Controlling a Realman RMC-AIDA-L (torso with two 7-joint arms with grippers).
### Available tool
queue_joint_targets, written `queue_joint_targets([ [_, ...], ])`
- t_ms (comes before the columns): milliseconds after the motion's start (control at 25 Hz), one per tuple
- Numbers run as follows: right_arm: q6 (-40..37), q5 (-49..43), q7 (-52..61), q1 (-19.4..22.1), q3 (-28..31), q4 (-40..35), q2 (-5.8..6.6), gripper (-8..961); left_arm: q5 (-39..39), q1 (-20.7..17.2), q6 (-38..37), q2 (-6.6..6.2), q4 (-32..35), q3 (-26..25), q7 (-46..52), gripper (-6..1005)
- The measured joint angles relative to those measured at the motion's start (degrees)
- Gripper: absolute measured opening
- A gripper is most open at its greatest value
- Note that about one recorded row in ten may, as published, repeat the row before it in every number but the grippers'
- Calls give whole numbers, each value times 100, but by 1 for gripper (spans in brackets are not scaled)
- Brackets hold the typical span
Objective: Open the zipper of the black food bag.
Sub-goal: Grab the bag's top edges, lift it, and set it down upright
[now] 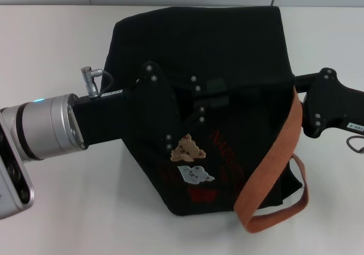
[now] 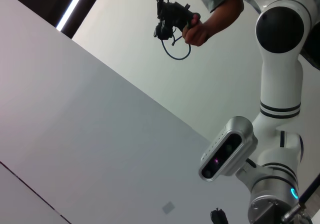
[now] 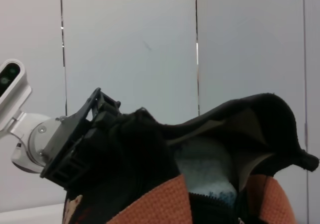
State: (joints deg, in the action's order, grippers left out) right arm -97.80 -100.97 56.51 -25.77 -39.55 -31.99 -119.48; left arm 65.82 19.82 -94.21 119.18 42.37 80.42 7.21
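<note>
The black food bag (image 1: pixel 227 44) lies on the white table with its bear patches (image 1: pixel 188 147) and red lettering facing up. One orange-brown strap (image 1: pixel 274 165) loops off its near right corner. My left gripper (image 1: pixel 207 95) reaches in from the left and grips a fold of the bag, black against black fabric. My right gripper (image 1: pixel 300 87) is against the bag's right edge, its tips hidden by the fabric. In the right wrist view the bag's mouth (image 3: pixel 210 159) gapes, showing pale lining. A short stretch of the zipper (image 3: pixel 207 196) shows between the straps. No pull tab shows.
The white table (image 1: pixel 57 50) surrounds the bag, with a tiled wall behind it. The left wrist view points upward at a wall, my own body (image 2: pixel 280 84) and a person's hand holding a device (image 2: pixel 175 16).
</note>
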Motion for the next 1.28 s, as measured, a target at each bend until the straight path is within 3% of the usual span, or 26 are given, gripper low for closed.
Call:
queue_joint_targets([
  [280,7,-425,290,72,-18,-210,29,-1,-300,-2,92,0,-22,1,77,83],
  [720,-54,-1371,1011,706,5,-1173,21,0,-503,58,273,0,-62,9,239,83],
  [960,-156,-1535,1206,885,182,-1200,29,8,-698,67,322,0,-194,8,243,83],
  [1080,-408,-1398,1429,876,639,-1069,35,33,-1066,62,301,0,-635,-32,233,83],
  [1120,-596,-1317,1480,840,1022,-923,39,42,-1306,39,280,0,-1093,-52,204,83],
  [1160,-596,-1317,1480,840,1022,-923,39,50,-1306,39,280,0,-1093,-52,204,83],
  [1280,-803,-1055,1490,820,1501,-708,42,75,-1635,8,198,-4,-1924,-73,110,83],
])
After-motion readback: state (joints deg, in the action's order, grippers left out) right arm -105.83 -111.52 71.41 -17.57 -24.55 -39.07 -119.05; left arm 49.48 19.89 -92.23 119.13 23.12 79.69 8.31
